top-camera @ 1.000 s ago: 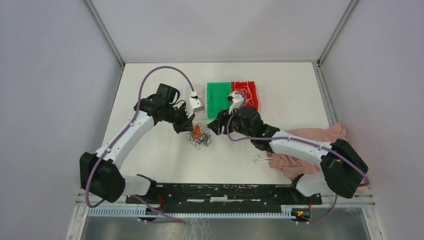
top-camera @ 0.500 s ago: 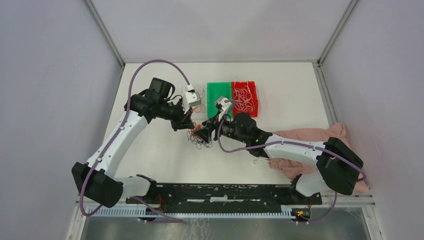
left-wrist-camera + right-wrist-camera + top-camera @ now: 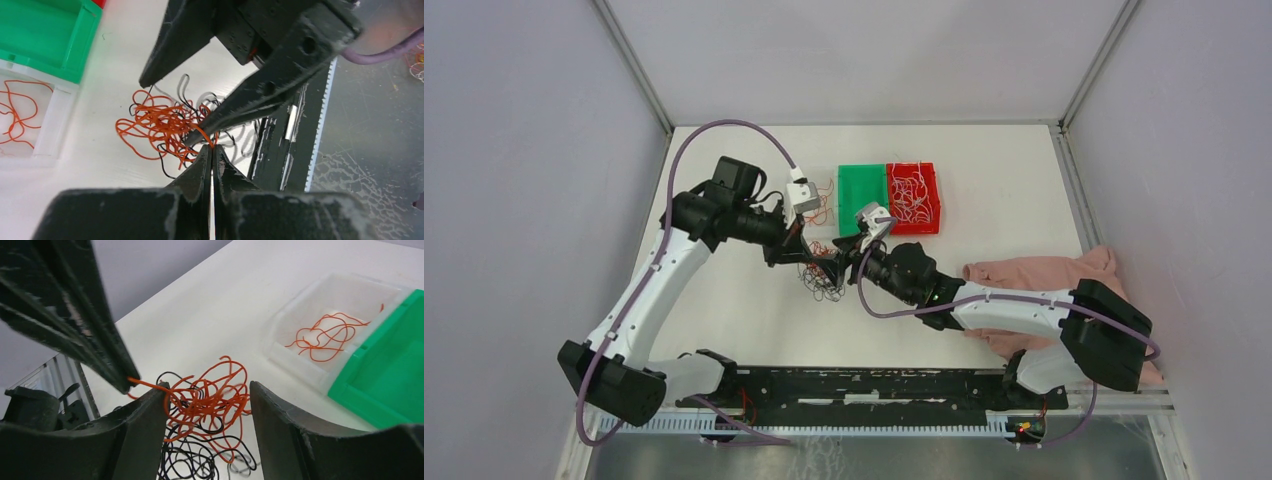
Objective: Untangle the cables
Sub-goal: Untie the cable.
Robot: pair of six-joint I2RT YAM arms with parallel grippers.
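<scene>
A tangle of orange and black cables (image 3: 822, 272) hangs above the white table, left of centre. My left gripper (image 3: 801, 253) is shut, pinching one orange wire at the tangle's edge (image 3: 212, 148). In the right wrist view its tip (image 3: 126, 381) holds that wire taut. My right gripper (image 3: 834, 262) is open, and its two fingers (image 3: 145, 425) straddle the orange part of the tangle (image 3: 212, 395) without closing on it. The black wires (image 3: 200, 457) hang below. In the left wrist view the orange bunch (image 3: 160, 125) sits under the right gripper's fingers (image 3: 240, 107).
A clear tray (image 3: 822, 200) holds a few orange wires (image 3: 325, 337). Beside it are a green tray (image 3: 862, 187) and a red tray (image 3: 914, 185) with white wires. A pink cloth (image 3: 1044, 290) lies at the right. The black rail (image 3: 874, 385) runs along the near edge.
The right gripper has moved a little left and up to straddle the tangle. The left arm has risen, still at the tangle's edge.
</scene>
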